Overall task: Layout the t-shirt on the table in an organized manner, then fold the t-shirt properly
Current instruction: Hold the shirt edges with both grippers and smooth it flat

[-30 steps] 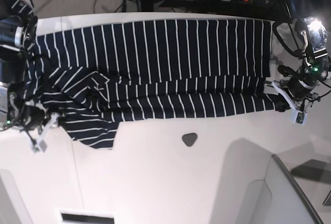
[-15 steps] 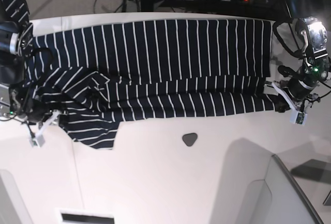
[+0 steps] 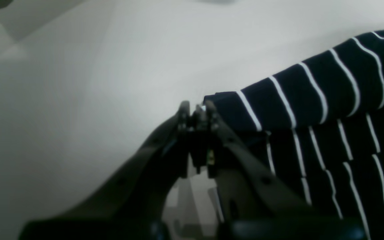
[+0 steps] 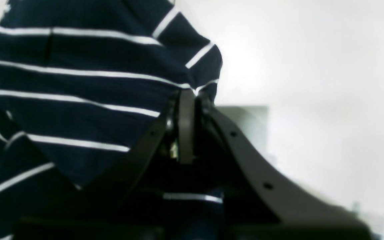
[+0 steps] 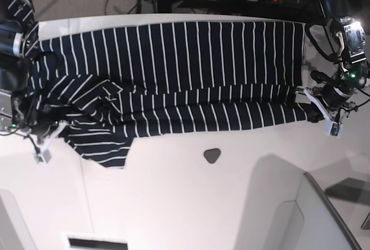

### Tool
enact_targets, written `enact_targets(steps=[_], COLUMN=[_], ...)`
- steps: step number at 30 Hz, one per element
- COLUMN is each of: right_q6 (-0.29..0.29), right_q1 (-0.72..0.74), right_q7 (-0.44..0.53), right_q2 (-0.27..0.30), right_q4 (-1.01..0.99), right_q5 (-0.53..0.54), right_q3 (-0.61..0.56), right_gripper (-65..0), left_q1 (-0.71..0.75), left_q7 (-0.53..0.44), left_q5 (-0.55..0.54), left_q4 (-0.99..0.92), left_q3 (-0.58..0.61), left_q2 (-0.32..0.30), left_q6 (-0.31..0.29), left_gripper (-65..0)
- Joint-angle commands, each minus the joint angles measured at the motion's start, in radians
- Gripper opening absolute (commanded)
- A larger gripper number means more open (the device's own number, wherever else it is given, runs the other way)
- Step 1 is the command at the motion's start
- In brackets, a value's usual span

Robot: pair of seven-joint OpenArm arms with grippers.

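Navy cloth with thin white stripes, the t-shirt (image 5: 173, 77) lies spread across the far half of the table (image 5: 191, 204), its front edge already doubled back toward the middle so that a long band runs from side to side. What has just changed is at the shirt's bunched end: the right gripper (image 5: 56, 130), which stood half open a second ago, has now clamped down, and the wrist view shows its jaws pressed together on a fold of striped cloth (image 4: 105, 86). The sleeve flap beside it has drawn in slightly toward the gripper. At the shirt's other end the left gripper (image 5: 309, 110) has not moved; its jaws stay pinched on the corner of the hem (image 3: 225, 106). With both ends of the front band now held, the arms look set to lift and carry that edge together for the next fold. A small dark grey piece (image 5: 212, 155) sits on the table just in front of the shirt, apart from it.
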Motion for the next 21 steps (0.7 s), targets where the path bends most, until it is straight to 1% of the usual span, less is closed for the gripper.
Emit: enact_targets(steps=[1, 3, 7, 9, 14, 19, 21], right_q6=[0.005, 0.005, 0.007, 0.008, 0.008, 0.008, 0.008], right_q1=[0.017, -0.006, -0.020, -0.020, -0.014, -0.006, -0.005], right_q7=[0.021, 0.015, -0.077, -0.103, -0.109, -0.102, -0.102], right_q2=[0.018, 0.017, 0.017, 0.015, 0.011, 0.011, 0.011], right_q4=[0.051, 0.128, 0.254, 0.297, 0.354, 0.387, 0.410], right_q5=[0.015, 0.015, 0.015, 0.015, 0.015, 0.015, 0.015], right_q3=[0.002, 0.002, 0.002, 0.002, -0.002, -0.092, -0.097], right_gripper=[-65.0, -65.0, -65.0, -65.0, -65.0, -65.0, -65.0], left_q1=[-0.013, -0.013, -0.015, -0.020, -0.029, -0.056, -0.058], left_q7=[-0.018, -0.018, -0.018, -0.018, -0.016, -0.016, -0.016], left_q5=[-0.009, -0.009, -0.009, -0.009, -0.013, -0.011, -0.011], left_q4=[0.016, 0.016, 0.017, 0.023, 0.026, 0.026, 0.026], left_q3=[-0.005, -0.005, -0.005, -0.005, -0.006, -0.008, -0.008], left_q2=[-0.021, -0.019, -0.019, -0.018, -0.016, -0.016, -0.016], left_q6=[0.005, 0.005, 0.005, 0.005, 0.005, 0.005, 0.005], left_gripper=[-65.0, -65.0, -65.0, -65.0, -65.0, -65.0, -65.0])
